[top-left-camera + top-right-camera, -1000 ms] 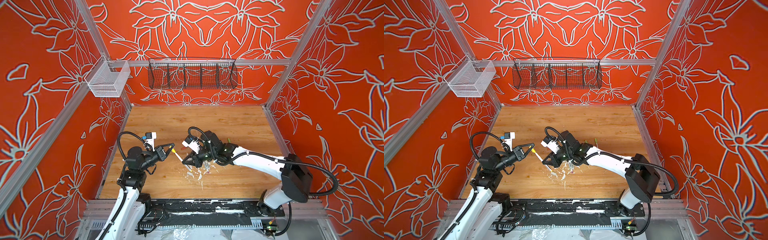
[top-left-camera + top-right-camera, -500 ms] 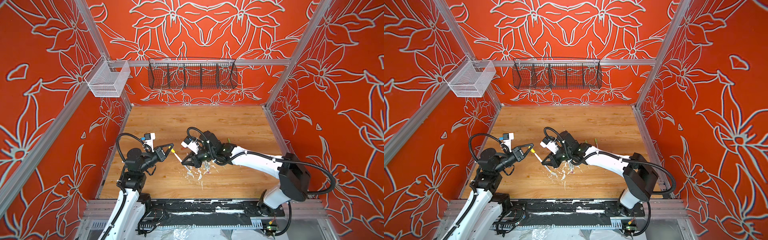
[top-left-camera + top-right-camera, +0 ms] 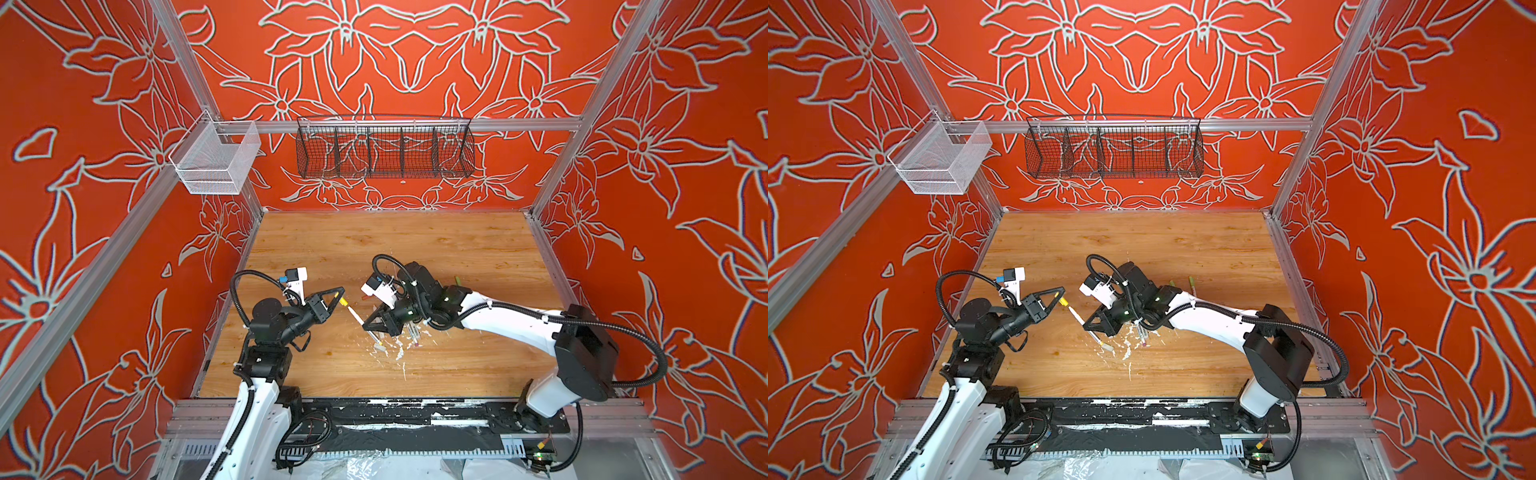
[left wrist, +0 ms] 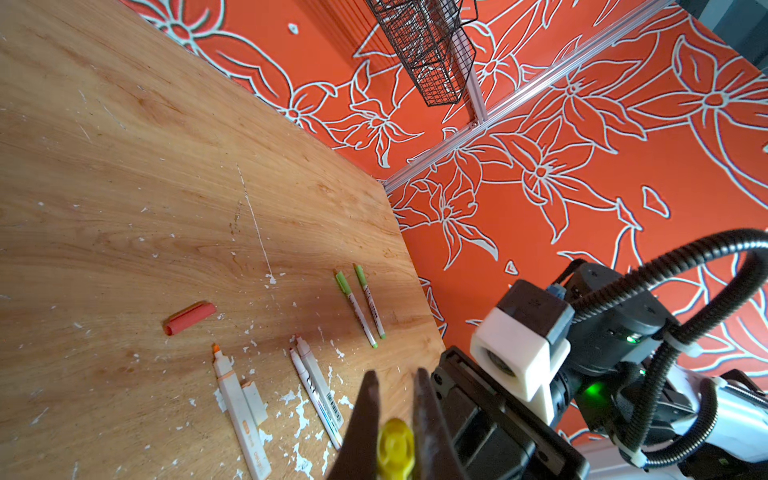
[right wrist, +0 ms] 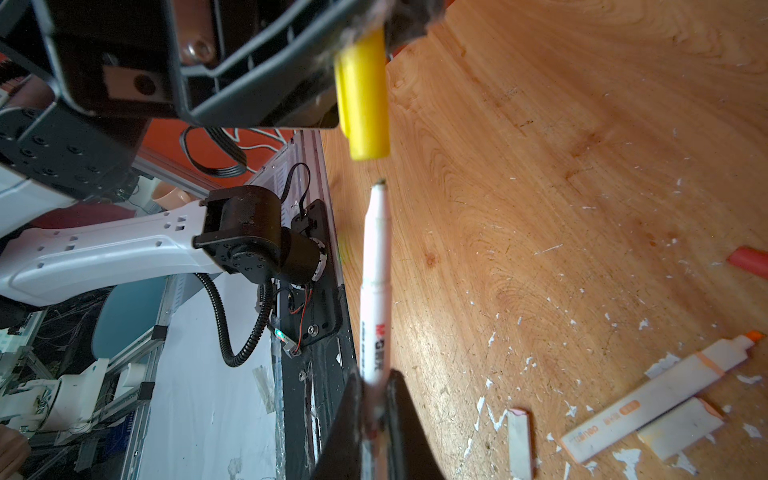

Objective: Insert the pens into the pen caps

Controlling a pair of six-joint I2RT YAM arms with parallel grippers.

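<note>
Orange floral walls (image 3: 395, 62) enclose a wooden counter (image 3: 415, 249), where the left hand (image 4: 395, 382) is clamped on a yellow cap (image 5: 365, 95). The right hand (image 5: 376, 392) grips a white pen (image 5: 376, 270), its tip just short of the cap's mouth. Loose pens (image 4: 316, 386) and a red cap (image 4: 190, 318) lie near the right hand.

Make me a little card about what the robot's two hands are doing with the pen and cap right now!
Left gripper: shut on a stubby yellow plastic cap
Right gripper: shut on a slim white marker pen
Pen tip: close to the cap's opening, not inside yet
On the wooden table: loose orange-red cap, other pens
</note>
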